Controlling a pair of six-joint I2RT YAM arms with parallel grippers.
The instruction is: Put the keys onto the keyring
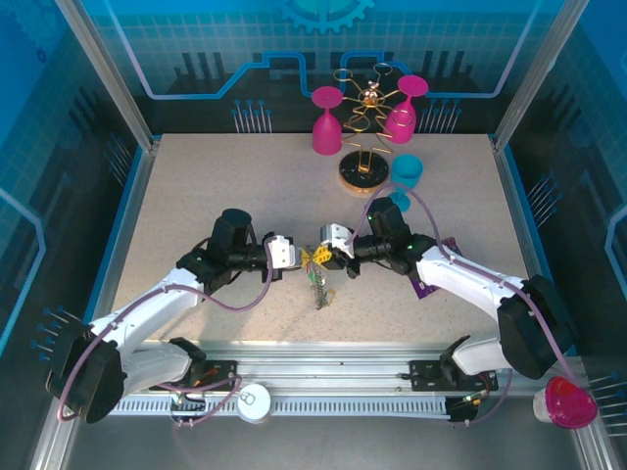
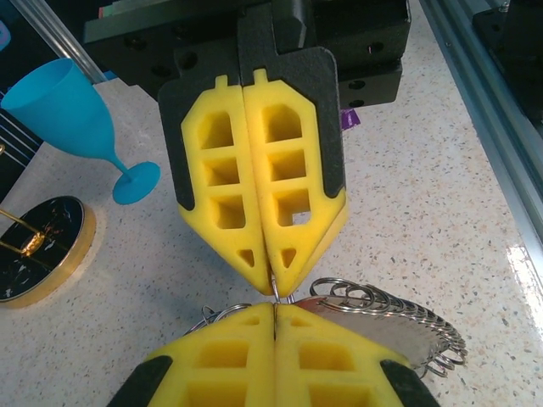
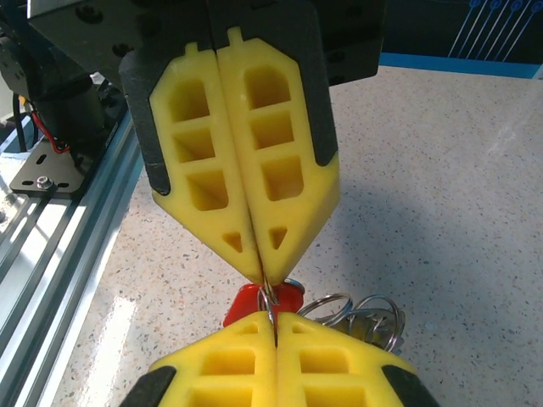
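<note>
On the tabletop: pale speckled stone-look surface, aluminium rails along the near edge. It sits in a booth of blue walls printed with circuit lines and a gear, and metal posts stand at the corners.

Count:
- One gold wire rack on a round dark base, at the far middle.
- Two pink goblets at the rack's arms, both bowl-down.
- One blue goblet just beside the base.
- One red-and-white round object off the surface, by the near right corner.
- One purple packet, partly under the right arm.
- One white disc on the front rail.

Both arms reach inward and meet tip to tip at mid-table. The left pincer and right pincer each have their yellow pads pressed together. Between them they pinch one thin metal wire, which looks like part of the keyring. From the left wrist, the ring's silvery coiled edge hangs just below the tips, off to one side. The keys hang in a bunch under the pinch, well clear of the surface. From the right wrist, one red head sits right under the tips beside several small steel rings. The number of keys cannot be counted.
</note>
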